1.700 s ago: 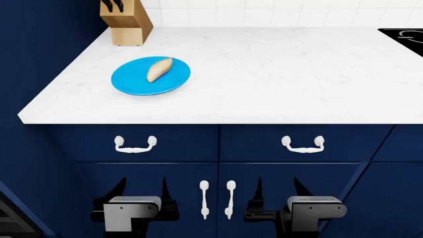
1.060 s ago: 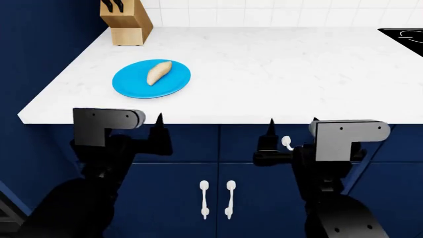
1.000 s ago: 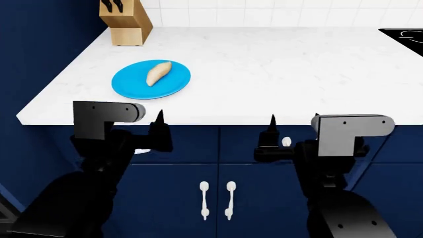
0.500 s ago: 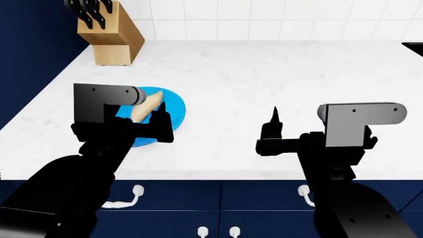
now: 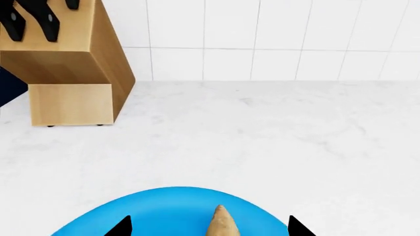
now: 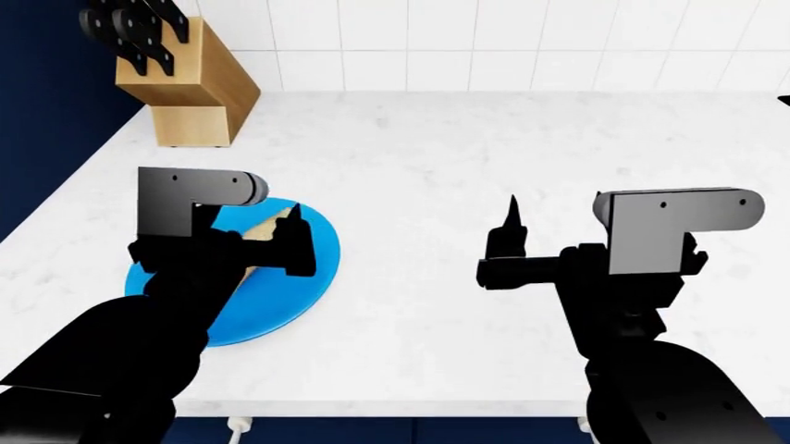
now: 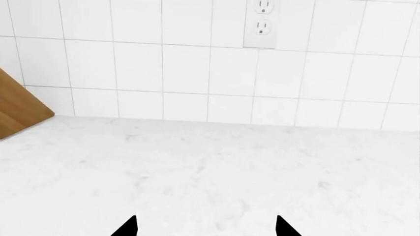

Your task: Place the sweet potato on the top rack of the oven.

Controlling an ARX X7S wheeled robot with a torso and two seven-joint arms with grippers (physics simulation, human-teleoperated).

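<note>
Marble counter (image 6: 469, 185) holds one sweet potato (image 5: 223, 223), one plate (image 6: 302, 273).

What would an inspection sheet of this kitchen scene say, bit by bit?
Surface: white marble countertop.
Job's things: sweet potato lies on the blue plate; oven and rack not in view.
Clutter: wooden knife block at the back corner.
Grippers: left gripper open, fingertips either side of the potato; right gripper open and empty over bare counter.
Cables: nothing seen.
Surroundings: white tiled wall with a power outlet.
</note>
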